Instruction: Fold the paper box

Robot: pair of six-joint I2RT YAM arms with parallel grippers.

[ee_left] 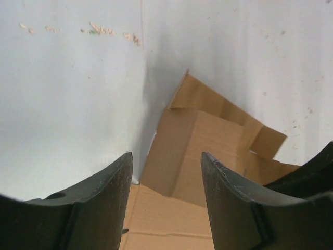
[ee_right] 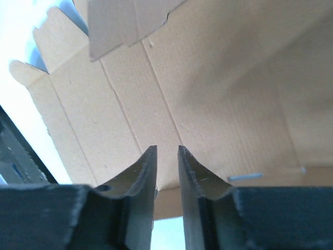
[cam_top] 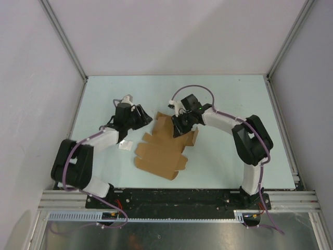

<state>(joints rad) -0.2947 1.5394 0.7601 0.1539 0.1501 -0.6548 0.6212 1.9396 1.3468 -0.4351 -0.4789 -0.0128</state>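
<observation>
Right gripper jaws barely parted over paper box, seemingly empty; left gripper part open, moving (raised flap may spring flat unheld).

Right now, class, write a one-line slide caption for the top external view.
Black-and-white left arm and right arm reach toward the unfolded brown cardboard paper box on the pale table.
</observation>
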